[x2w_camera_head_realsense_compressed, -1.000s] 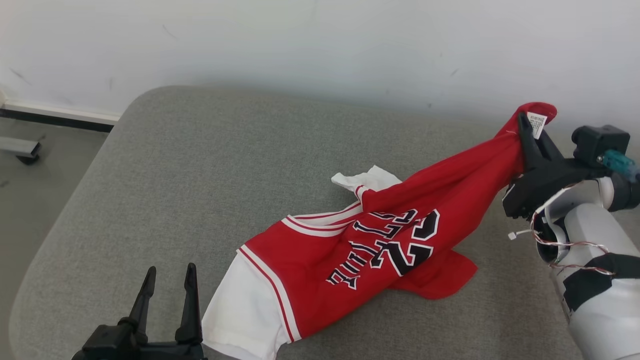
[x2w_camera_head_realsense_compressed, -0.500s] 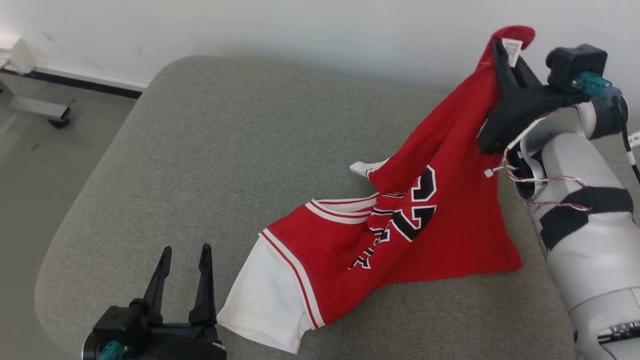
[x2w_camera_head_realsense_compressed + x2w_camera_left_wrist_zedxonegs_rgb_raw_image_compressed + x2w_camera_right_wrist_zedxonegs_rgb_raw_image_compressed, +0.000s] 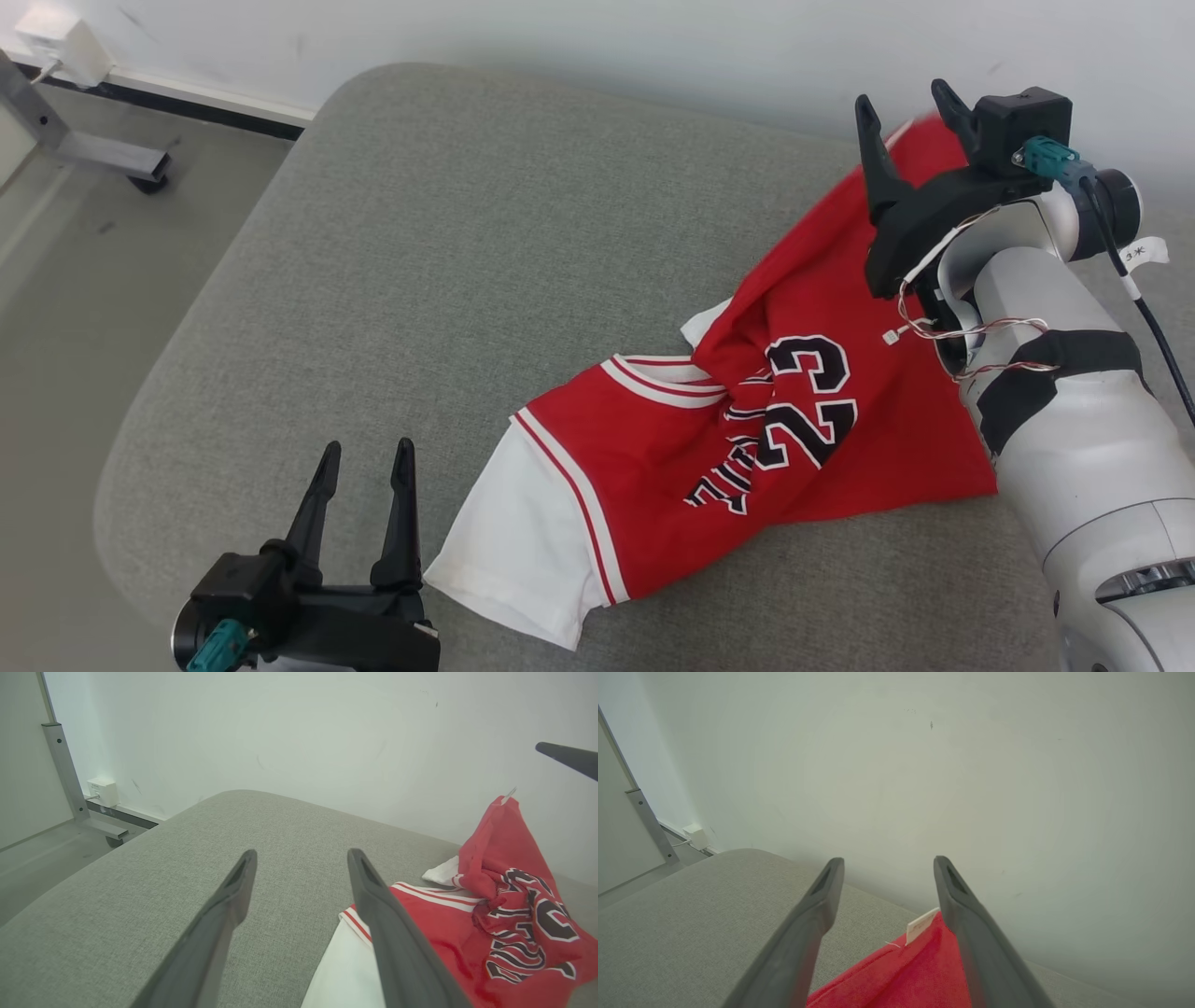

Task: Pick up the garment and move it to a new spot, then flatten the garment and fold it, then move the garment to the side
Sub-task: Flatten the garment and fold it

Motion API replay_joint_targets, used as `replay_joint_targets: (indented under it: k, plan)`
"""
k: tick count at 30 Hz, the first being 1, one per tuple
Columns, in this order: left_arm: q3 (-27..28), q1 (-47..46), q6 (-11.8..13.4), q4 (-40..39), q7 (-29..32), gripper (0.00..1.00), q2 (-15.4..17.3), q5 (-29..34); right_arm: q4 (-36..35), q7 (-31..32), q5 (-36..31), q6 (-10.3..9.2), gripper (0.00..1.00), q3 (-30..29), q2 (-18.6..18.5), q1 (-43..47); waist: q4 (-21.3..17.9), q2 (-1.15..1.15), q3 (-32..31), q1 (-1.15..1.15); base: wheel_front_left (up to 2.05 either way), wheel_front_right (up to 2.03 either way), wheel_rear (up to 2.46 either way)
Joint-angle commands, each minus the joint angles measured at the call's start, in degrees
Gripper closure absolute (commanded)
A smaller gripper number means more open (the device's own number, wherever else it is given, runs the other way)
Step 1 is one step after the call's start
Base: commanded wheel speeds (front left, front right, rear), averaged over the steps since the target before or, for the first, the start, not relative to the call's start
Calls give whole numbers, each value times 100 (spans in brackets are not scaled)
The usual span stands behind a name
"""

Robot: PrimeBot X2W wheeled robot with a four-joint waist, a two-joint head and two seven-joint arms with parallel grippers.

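Right claw point(image 3: 901, 110) stands wide, gripping nothing, at the raised end of the red jersey point(image 3: 653, 448), which lies bunched on the grey cushion point(image 3: 448, 243) near the wide, empty left claw point(image 3: 367, 448); flattening likely requires taking opposite corners and drawing outward evenly.

the garment point(image 3: 653, 457) lies on the cushion point(image 3: 420, 280), left gripper point(image 3: 366, 448) at its left, right gripper point(image 3: 899, 93) over its far end.

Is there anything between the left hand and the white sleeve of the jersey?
Nothing visible: the open left hand is beside the white sleeve of the jersey, bare grey cushion between them.
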Motion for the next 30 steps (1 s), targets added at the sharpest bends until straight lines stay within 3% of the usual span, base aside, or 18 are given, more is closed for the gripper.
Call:
replay_joint_targets:
  k: [1,9,13,20,30]
  plan:
    - [12,-47,23,-6,-17,0,-10,-11,31,-63,-1,-13,0,-19,19,-37,-60,-1,-29,0,0,0,0]
    - [181,161,8,16,-17,0,-10,181,-395,-196,256,-13,0,-92,-51,353,-362,-1,-363,0,0,0,0]
    - [353,325,-33,-5,-17,0,-8,335,-1145,-195,445,-13,0,-149,-232,1084,-596,-1,-598,0,0,0,0]
    - [530,510,-60,-86,-17,0,-2,409,-1840,-196,586,-13,0,-200,-454,2245,-844,-1,-720,0,0,0,0]
    - [517,432,-107,-124,-17,0,-7,455,-2026,-197,808,-13,0,-89,-446,3402,-874,-1,-616,0,0,0,0]
